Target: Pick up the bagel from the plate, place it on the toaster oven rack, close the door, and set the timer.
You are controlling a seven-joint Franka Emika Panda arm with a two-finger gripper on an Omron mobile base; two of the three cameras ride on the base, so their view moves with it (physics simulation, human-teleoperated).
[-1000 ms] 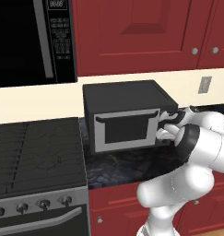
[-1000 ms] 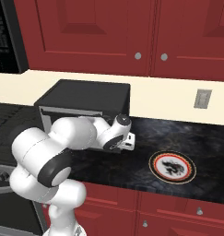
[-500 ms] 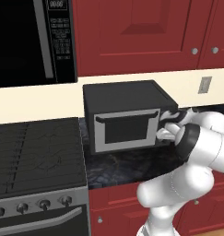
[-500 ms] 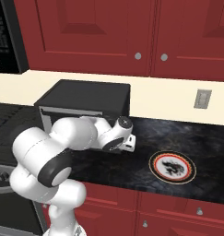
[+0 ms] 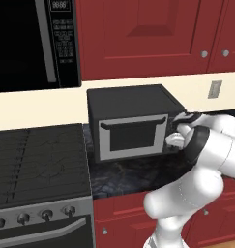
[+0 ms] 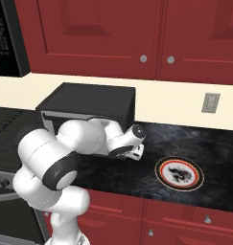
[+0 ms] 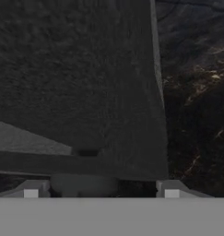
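Note:
The black toaster oven (image 5: 131, 102) stands on the counter with its silver-framed door (image 5: 132, 139) shut and the dark bar handle across its top. My gripper (image 5: 176, 131) is at the right end of the oven's front, by the controls. In the hand view its fingertips (image 7: 36, 189) stand wide apart, open, with a small grey knob (image 7: 84, 183) low between them, close to the left tip. From the right base view the toaster oven (image 6: 95, 98) is partly behind my arm. The plate (image 6: 161, 168) lies bare on the counter to the right. The bagel and rack are hidden.
A black microwave (image 5: 33, 43) hangs at the upper left over the stove (image 5: 37, 160). Red cabinets line the wall above and below the counter. A wall outlet (image 6: 210, 102) sits behind the plate. Dark counter (image 6: 215, 143) stretches right of the oven.

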